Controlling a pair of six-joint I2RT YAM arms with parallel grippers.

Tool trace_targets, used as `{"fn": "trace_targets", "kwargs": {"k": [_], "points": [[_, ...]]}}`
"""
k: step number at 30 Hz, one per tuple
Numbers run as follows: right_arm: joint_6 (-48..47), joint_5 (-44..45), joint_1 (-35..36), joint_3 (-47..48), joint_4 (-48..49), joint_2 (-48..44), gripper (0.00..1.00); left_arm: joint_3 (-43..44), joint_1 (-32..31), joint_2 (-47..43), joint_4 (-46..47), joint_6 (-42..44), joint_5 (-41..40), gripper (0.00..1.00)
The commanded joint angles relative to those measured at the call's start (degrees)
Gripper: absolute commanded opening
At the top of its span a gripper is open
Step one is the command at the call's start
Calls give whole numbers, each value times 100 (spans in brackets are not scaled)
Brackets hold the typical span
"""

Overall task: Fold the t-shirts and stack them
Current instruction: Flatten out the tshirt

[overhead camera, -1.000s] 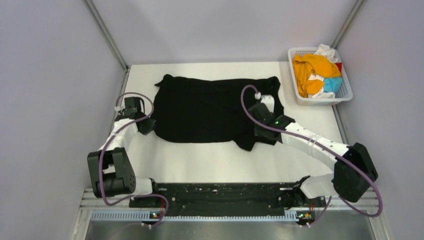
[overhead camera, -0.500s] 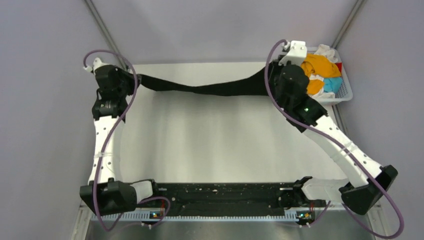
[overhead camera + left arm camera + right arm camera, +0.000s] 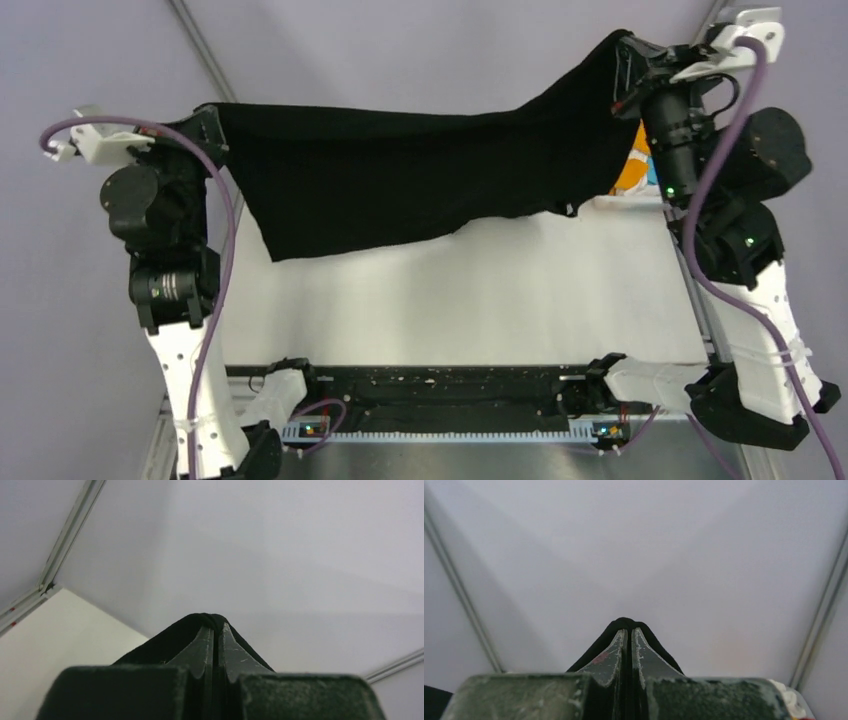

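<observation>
The large black t-shirt [image 3: 400, 185] hangs spread in the air high above the table, held at two corners. My left gripper [image 3: 210, 115] is shut on its left corner; in the left wrist view black cloth [image 3: 170, 637] bulges over the closed fingertips of the left gripper [image 3: 215, 627]. My right gripper [image 3: 625, 50] is shut on the right corner; in the right wrist view black cloth [image 3: 601, 640] wraps the closed tips of the right gripper [image 3: 626, 630]. Only bits of an orange t-shirt [image 3: 632, 170] and of light blue and white clothes show behind the right arm.
The white table [image 3: 480, 290] lies below the hanging shirt. The basket at the back right is mostly hidden behind the right arm and shirt. Grey walls and metal frame posts [image 3: 200, 50] enclose the space.
Both arms have risen steeply, lifting the black shirt off the table from a low stretched band to a sheet hanging high in the air. Both grips held.
</observation>
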Motion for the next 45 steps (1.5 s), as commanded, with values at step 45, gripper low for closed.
{"fn": "trace_targets", "kwargs": {"k": [45], "points": [[293,877,-990,-3442,3463,1573,0,-2094,-7,2761,1318,121,189,0]]}}
